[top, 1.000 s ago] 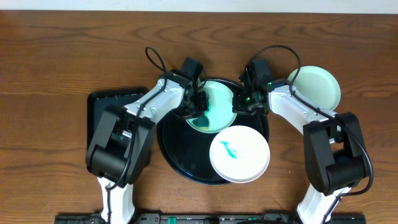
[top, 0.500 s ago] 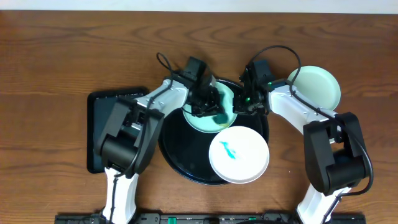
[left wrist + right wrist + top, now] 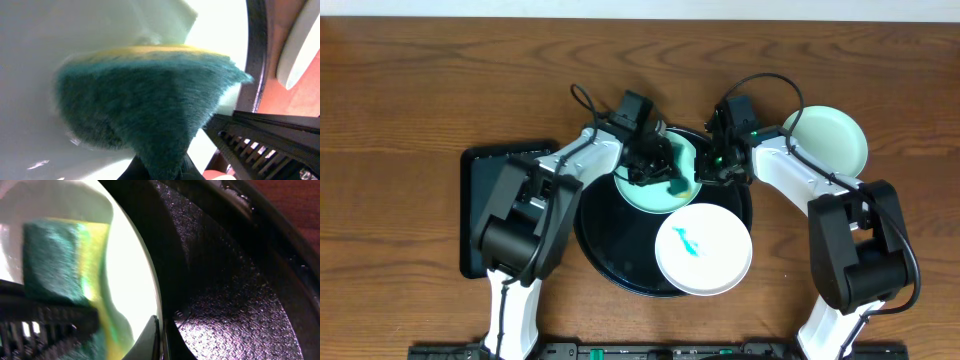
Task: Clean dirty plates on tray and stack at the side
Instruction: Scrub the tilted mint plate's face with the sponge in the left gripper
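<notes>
Nearest the arm bases, a white plate [image 3: 704, 248] with a teal smear at centre lies at the front right of the round black tray [image 3: 610, 245]. Behind it on the tray, a mint-green plate [image 3: 660, 198] is tilted; the right tool [image 3: 705, 172] is clamped on its rim, and the left tool [image 3: 655, 170], closed on a green-and-yellow sponge [image 3: 150, 100], presses it against the plate's face. Farthest right, a second mint-green plate [image 3: 830, 138] rests on the wooden surface [image 3: 420, 80], off the tray.
</notes>
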`<state>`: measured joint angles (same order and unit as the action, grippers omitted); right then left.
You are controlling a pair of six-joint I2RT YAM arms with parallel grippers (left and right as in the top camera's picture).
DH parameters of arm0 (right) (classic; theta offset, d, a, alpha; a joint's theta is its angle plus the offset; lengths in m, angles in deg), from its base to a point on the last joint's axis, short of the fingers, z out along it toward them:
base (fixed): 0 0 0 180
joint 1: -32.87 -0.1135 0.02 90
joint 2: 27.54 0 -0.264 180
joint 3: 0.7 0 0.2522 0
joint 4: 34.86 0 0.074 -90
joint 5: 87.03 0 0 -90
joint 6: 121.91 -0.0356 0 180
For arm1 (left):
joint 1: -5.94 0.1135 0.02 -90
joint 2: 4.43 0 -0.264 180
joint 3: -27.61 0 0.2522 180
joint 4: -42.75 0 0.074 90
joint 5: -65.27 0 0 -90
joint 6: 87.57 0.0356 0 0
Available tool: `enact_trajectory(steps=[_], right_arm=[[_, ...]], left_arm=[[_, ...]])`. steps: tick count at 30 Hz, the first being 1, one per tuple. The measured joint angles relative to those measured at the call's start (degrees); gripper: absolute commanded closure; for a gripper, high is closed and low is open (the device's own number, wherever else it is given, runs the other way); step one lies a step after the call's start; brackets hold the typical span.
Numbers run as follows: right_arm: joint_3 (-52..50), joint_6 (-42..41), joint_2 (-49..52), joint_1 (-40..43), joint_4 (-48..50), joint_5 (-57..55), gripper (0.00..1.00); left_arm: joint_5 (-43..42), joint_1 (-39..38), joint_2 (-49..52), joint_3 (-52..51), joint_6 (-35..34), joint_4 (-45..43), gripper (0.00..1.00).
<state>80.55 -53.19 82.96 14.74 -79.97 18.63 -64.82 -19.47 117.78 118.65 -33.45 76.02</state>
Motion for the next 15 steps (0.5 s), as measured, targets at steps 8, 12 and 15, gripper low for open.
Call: enact_trajectory(steps=[8, 12, 15], right_arm=[[0.07, 0.02, 0.00, 0.00, -0.39, 0.22, 0.99], [0.07, 0.02, 0.00, 0.00, -0.39, 0.24, 0.99], [0.07, 0.02, 0.00, 0.00, -0.42, 0.26, 0.99]], left_arm=[[11.89, 4.24, -0.55, 5.18, 4.92, 12.57, 0.93], [19.15, 3.78, -0.61, 7.80, 7.76, 19.32, 0.93], [23.06, 3.67, -0.61, 8.81, 9.25, 22.88, 0.93]])
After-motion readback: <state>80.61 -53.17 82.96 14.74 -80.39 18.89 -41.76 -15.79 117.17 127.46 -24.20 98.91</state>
